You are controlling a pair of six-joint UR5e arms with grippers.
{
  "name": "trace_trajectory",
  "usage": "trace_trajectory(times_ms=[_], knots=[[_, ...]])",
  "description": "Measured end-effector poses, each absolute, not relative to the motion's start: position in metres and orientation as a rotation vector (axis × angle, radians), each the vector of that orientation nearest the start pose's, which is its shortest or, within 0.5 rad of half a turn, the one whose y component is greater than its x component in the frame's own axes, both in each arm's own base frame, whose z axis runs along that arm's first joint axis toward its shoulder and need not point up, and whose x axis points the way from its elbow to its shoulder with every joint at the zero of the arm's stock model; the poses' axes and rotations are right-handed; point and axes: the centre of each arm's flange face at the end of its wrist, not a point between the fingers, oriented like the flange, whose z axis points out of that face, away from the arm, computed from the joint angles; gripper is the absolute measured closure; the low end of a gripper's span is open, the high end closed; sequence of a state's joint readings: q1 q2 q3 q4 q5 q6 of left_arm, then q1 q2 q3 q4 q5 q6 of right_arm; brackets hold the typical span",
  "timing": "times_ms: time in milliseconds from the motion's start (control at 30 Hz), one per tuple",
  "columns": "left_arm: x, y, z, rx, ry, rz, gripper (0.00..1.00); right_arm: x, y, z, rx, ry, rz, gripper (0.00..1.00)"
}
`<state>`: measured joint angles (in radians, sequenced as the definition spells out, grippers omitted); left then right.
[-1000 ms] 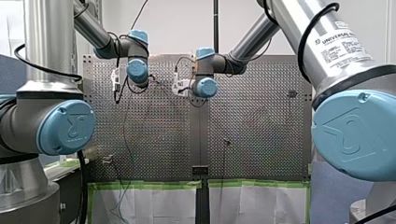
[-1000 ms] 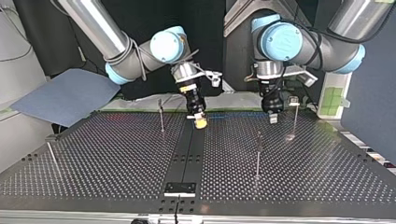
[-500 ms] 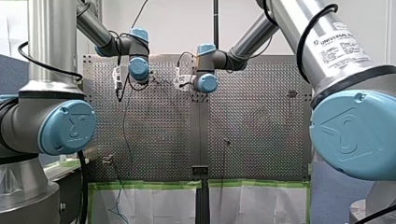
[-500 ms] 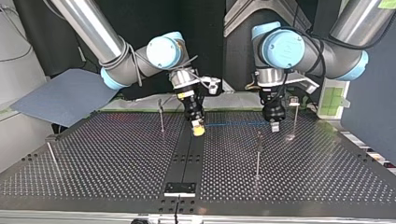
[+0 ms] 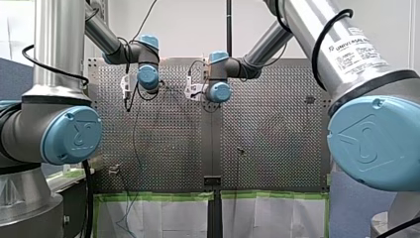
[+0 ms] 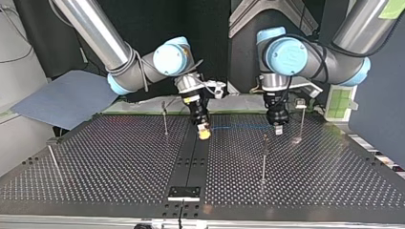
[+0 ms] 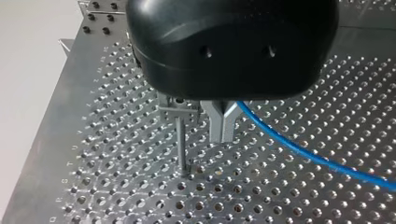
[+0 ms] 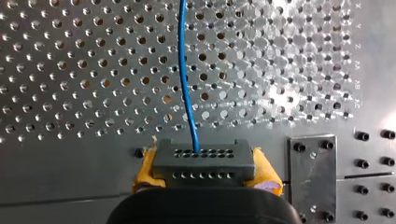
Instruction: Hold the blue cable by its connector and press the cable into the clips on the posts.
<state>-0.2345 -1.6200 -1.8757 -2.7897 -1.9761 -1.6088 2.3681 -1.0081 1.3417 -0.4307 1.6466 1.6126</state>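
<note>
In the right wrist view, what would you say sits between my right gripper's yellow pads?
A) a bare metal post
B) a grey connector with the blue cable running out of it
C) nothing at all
B: the yellow pads sit on either side of the grey connector, and the blue cable runs out of its holed face.
</note>
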Motion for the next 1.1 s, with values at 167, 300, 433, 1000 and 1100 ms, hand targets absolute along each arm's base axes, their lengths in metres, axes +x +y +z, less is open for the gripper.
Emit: trace_trajectory(times_ms=[167,300,433,1000,1100], knots=[[0.450,-0.200,0.357,-0.177,1.546,0.099,1.00,0.600,-0.402,0.316,1.607,-0.763,1.834,1.00],[0.454,-0.199,0.362,-0.186,1.534,0.095,1.00,0.606,-0.402,0.328,1.594,-0.747,1.853,1.00],[0.457,-0.197,0.364,-0.197,1.528,0.096,1.00,0.609,-0.402,0.335,1.587,-0.740,1.864,1.00],[0.480,-0.186,0.363,-0.225,1.531,0.115,1.00,0.612,-0.413,0.326,1.593,-0.747,1.853,1.00],[0.485,-0.185,0.370,-0.231,1.521,0.112,1.00,0.613,-0.416,0.327,1.586,-0.749,1.857,1.00]])
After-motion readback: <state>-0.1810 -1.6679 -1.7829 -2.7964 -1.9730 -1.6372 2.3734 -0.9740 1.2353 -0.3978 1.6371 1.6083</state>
